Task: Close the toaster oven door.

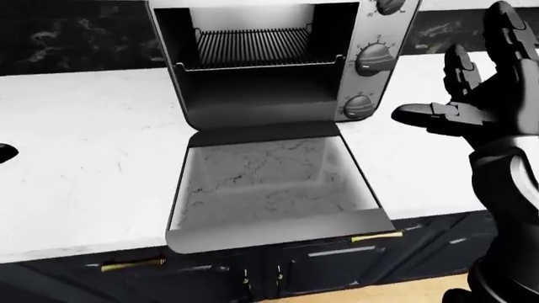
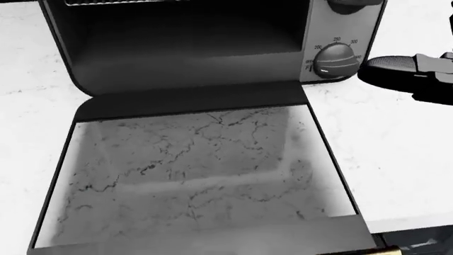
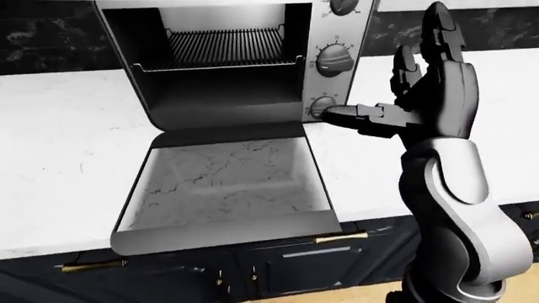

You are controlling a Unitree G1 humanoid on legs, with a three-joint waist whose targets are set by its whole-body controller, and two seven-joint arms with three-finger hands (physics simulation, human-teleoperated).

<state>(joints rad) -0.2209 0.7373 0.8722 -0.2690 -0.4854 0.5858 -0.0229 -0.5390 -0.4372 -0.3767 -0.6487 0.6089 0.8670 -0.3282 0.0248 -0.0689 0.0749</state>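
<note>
The toaster oven point(image 1: 278, 63) sits on the white counter point(image 1: 84, 158), mouth facing the near edge. Its door point(image 1: 270, 183) lies flat, fully open, overhanging that edge above the cabinets point(image 1: 337, 265). The right hand point(image 3: 412, 95), fingers spread, hovers beside the knobs point(image 1: 373, 58), holding nothing.

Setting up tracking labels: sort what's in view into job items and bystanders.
For the job:
toaster oven
toaster oven door, lying open and flat
right hand, open, at the oven's right

Just there:
wire rack inside the oven
knobs
marble counter
cabinet handles
</note>
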